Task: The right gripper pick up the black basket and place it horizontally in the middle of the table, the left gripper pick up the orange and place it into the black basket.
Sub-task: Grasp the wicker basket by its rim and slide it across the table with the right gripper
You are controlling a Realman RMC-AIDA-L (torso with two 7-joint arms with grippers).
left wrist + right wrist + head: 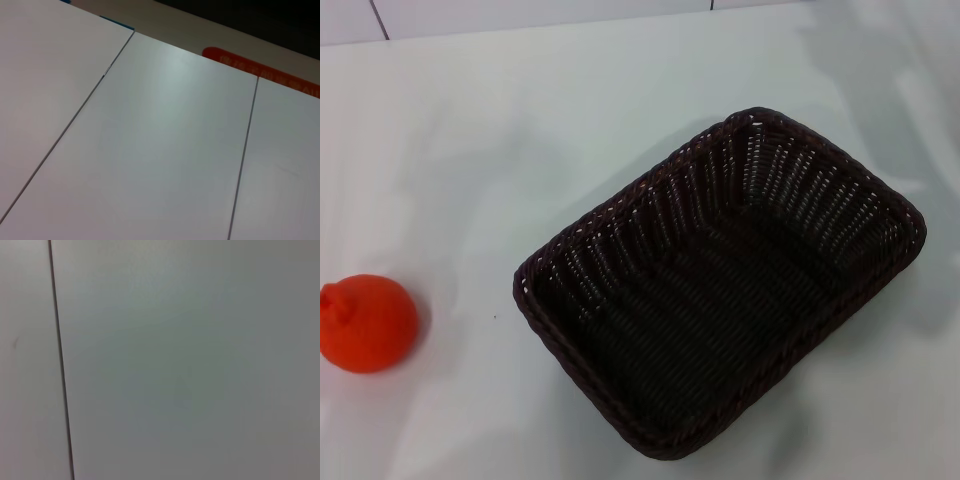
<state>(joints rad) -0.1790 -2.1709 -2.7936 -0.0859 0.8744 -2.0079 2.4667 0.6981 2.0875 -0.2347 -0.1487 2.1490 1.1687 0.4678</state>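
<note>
Head view shows the white table (470, 150) with two things on it. The black basket (720, 290) sits right of centre, turned at a slant so that its long sides run from near-left to far-right. It stands upright on its base, mouth up, nothing inside it; the woven floor and sloping walls are bare. The orange (365, 323) lies at the left edge of the view, near the front, well apart from the basket, with its small nub pointing to the left. Neither arm nor gripper appears in this view, so the state of both grippers cannot be told from it.

Left wrist view shows mostly pale flat panels (165, 150) divided by thin dark seams. Beyond them runs a lighter strip bearing a red band (260, 67) with small pale marks that are too blurred to read, and past that a dark area. The left gripper's fingers do not show here, nor the orange or the basket.

Right wrist view shows a plain pale panel (190, 365) with one dark seam (60, 365) running across it close to one edge. The right gripper's fingers do not show, and neither task thing is in this view.
</note>
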